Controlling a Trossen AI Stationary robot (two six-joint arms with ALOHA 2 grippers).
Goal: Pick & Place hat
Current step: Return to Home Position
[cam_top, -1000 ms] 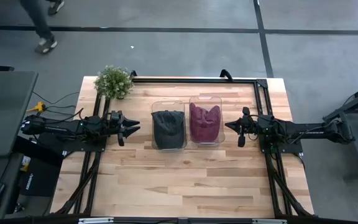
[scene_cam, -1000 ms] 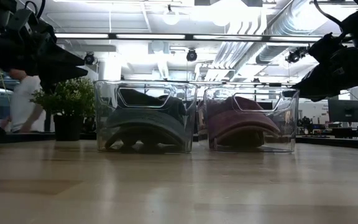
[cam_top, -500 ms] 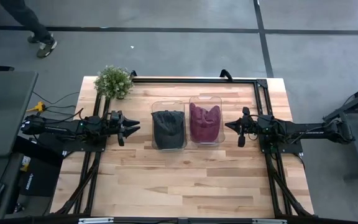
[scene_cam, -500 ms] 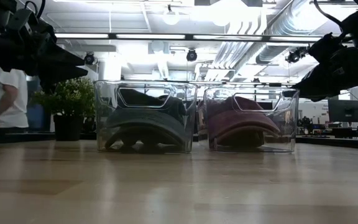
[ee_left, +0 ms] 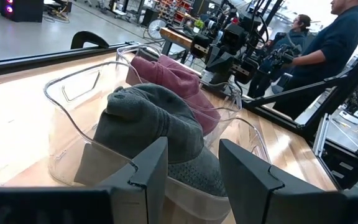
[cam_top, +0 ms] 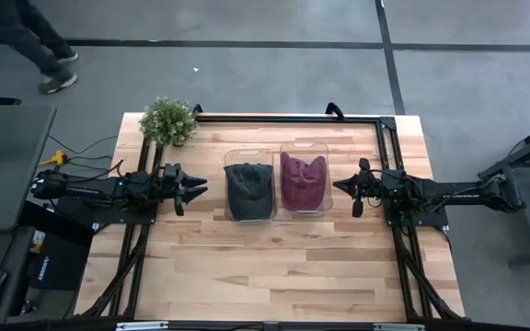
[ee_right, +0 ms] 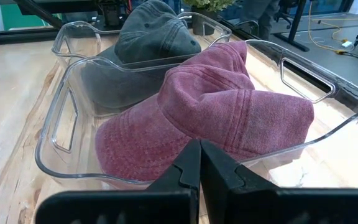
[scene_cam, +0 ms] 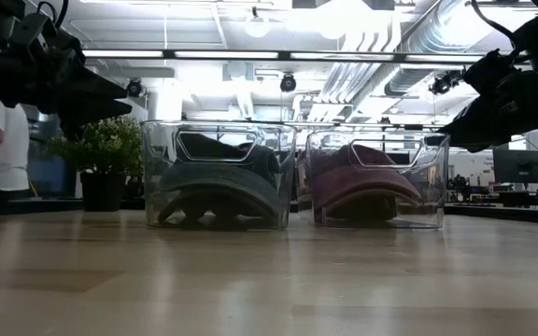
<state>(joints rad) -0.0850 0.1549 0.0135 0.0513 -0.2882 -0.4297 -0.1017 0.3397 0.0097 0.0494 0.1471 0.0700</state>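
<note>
- The left gripper hung above the wooden table near its left edge, pointing toward the bins and well short of them.
- In the left wrist view its two fingers stood apart with a clear gap, and nothing was between them.
- The right gripper hung above the table on the right side, facing the bins from the other side and apart from them.
- In the right wrist view its fingers were pressed together with no gap, gripping nothing.
- Two clear plastic bins stood side by side in the middle of the table, just beside each other.
- The left bin held the black cap, which lay bunched inside it.
- The right bin held the red cap, crumpled and filling much of the bin; whether more than one cap lay in that heap could not be told.
- In the low view both bins rested flat on the tabletop, the dark cap and the red one showing through the walls.
- A small potted plant stood at the table's far left corner.
- A person was on the floor beyond that corner.
</note>
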